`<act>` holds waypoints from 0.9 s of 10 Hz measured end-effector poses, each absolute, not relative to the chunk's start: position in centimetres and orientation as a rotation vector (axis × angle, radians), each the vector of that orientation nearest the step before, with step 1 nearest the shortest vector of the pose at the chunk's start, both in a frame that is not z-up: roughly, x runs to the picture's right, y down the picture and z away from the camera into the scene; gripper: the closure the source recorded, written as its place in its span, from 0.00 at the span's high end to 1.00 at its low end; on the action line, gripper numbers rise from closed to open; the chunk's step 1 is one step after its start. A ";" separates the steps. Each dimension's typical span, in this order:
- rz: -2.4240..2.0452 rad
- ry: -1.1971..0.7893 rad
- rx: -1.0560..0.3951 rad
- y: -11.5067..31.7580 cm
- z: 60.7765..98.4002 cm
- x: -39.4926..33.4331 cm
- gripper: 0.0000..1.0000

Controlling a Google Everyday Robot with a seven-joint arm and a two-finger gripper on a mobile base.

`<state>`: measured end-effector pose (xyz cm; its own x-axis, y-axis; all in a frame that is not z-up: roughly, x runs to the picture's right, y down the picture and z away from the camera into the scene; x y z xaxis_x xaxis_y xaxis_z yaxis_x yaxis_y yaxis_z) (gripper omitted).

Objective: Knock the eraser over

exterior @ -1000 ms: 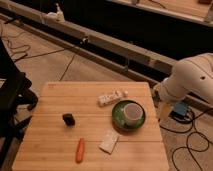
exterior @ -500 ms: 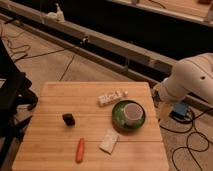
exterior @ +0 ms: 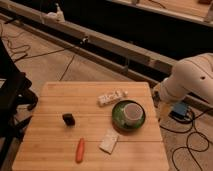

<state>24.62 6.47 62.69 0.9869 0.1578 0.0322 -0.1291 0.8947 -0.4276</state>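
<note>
The eraser (exterior: 69, 119) is a small black block that stands on the left middle of the wooden table (exterior: 55, 150). My white arm (exterior: 190, 82) hangs beside the table's right edge. The gripper (exterior: 160, 106) points down just off that edge, far to the right of the eraser, with a green plate between them.
An orange carrot (exterior: 80, 150) lies in front of the eraser. A white flat packet (exterior: 109, 141) lies to its right. A green plate (exterior: 118, 119) holds a white cup (exterior: 133, 112). A pale wrapper (exterior: 111, 97) lies behind it. A dark chair (exterior: 12, 95) stands left; cables and a blue box (exterior: 179, 110) lie on the floor at right.
</note>
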 end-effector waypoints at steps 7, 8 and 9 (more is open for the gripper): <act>0.163 -0.105 -0.437 5.8 62.6 23.6 0.00; 0.172 -0.165 -0.440 5.2 62.7 22.1 0.00; 0.176 -0.212 -0.446 4.7 63.0 20.8 0.00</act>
<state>20.78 4.68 63.02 0.9630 0.2139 0.1640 -0.1217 0.8879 -0.4437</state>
